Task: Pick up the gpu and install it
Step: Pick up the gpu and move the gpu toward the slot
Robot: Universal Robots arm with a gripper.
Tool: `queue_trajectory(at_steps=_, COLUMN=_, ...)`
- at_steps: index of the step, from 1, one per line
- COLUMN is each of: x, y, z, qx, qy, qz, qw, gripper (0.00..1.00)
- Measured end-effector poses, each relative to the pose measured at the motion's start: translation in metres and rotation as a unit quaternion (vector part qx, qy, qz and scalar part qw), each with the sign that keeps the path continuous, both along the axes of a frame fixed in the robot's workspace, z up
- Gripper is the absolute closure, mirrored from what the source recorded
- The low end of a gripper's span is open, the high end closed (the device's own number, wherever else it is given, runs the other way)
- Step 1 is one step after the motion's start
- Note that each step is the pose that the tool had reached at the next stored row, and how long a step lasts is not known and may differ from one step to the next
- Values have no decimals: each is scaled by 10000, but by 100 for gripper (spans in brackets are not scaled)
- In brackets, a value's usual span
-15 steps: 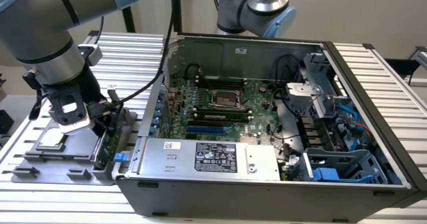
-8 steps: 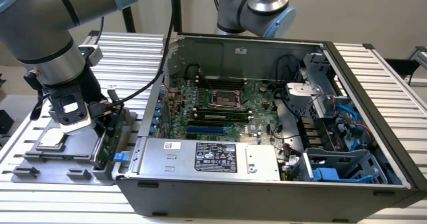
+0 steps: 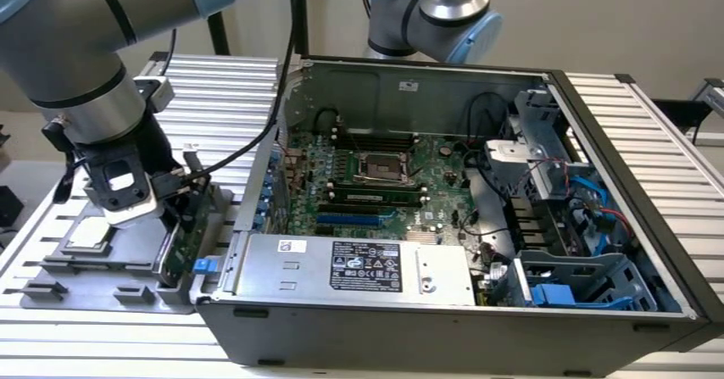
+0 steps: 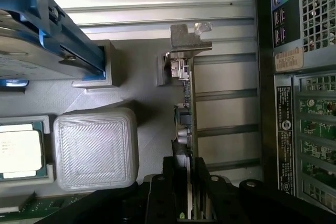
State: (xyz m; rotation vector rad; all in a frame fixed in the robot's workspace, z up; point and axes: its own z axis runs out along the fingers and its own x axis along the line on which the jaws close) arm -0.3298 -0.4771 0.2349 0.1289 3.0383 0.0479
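The gpu (image 4: 187, 103) stands on its long edge in a slot of the grey holder tray (image 3: 80, 273), its silver bracket (image 4: 189, 38) at the far end. It appears as a thin green card (image 3: 175, 248) beside the open computer case (image 3: 453, 311) on the exterior view's left. My gripper (image 4: 185, 187) is lowered over the card's upper edge. One black finger (image 4: 169, 182) sits on each side of the card, closed on it. In the exterior view the gripper (image 3: 169, 209) hangs just over the tray.
A small square CPU chip (image 4: 18, 150) and a grey plastic block (image 4: 94, 148) lie on the tray beside the card. A hard drive with blue rails (image 4: 42, 35) is further along. The motherboard (image 3: 385, 171) lies exposed in the case. A second arm (image 3: 442, 14) stands behind.
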Motion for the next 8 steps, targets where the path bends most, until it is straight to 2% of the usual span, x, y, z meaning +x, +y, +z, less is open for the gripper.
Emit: queue_trajectory(at_steps=8, x=7, y=0, z=0, qx=0, qy=24, qz=167, qw=9999, gripper=73)
